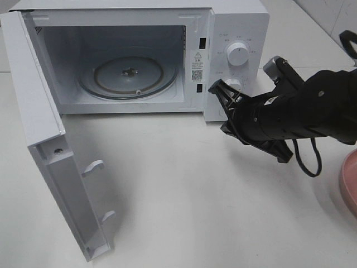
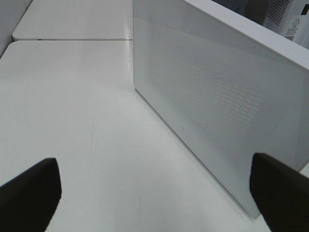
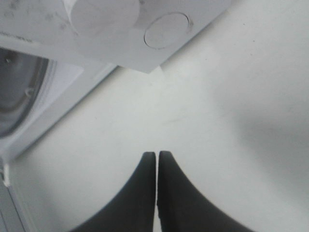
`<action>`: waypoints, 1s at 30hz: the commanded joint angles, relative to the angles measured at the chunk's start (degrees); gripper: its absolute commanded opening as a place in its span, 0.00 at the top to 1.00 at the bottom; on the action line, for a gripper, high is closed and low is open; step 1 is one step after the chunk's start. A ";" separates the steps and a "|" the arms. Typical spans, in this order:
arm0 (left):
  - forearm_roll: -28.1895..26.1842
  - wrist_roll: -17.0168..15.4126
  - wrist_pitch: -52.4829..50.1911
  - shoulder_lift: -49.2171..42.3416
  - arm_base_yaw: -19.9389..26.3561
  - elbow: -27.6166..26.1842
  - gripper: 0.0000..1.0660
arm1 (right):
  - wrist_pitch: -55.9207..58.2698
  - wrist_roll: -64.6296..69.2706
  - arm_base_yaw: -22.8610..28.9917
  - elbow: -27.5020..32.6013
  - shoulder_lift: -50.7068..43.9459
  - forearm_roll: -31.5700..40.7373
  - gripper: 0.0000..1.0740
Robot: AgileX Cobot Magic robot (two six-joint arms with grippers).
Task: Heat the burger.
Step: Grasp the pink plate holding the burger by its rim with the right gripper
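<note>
You won't find the burger in any of the three views, so its look and place can't be told.

At 12 o'clock in the high view stands the microwave (image 1: 234,33), a boxy white shell with smooth matte walls. Its door (image 1: 33,95) hangs wide open toward 8 o'clock, and two white latch hooks jut from its inner edge. Inside lies a round clear glass turntable (image 1: 128,75), bare. Two round white knobs (image 1: 238,54) sit on the panel.

Your right tool (image 1: 216,88), black, is pinched closed on nothing, with its tips pressed flat together over the desk, below the lower knob. Whether they touch the panel is unclear.

Your left tool (image 2: 154,179) is spread wide and empty. Its dark fingers (image 2: 29,193) face the door's finely dotted outer face.

A pink plate (image 1: 348,181) peeks in at 4 o'clock on the smooth white desk (image 1: 195,195).
</note>
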 commanded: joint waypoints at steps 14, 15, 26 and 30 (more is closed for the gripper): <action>0.11 0.00 -0.46 -1.03 0.00 0.40 0.08 | 33.63 -37.36 -12.38 0.00 -9.40 -8.48 0.94; 0.11 0.00 -0.46 -1.03 0.00 0.40 0.08 | 35.52 -37.47 -13.01 0.00 -10.03 -10.60 0.94; 0.11 0.00 -0.46 -1.03 0.00 0.40 0.08 | 51.97 -35.01 -14.61 0.00 -16.90 -31.34 0.91; 0.11 0.00 -0.46 -1.03 0.00 0.40 0.08 | 55.29 -35.01 -16.33 0.00 -17.59 -33.17 0.89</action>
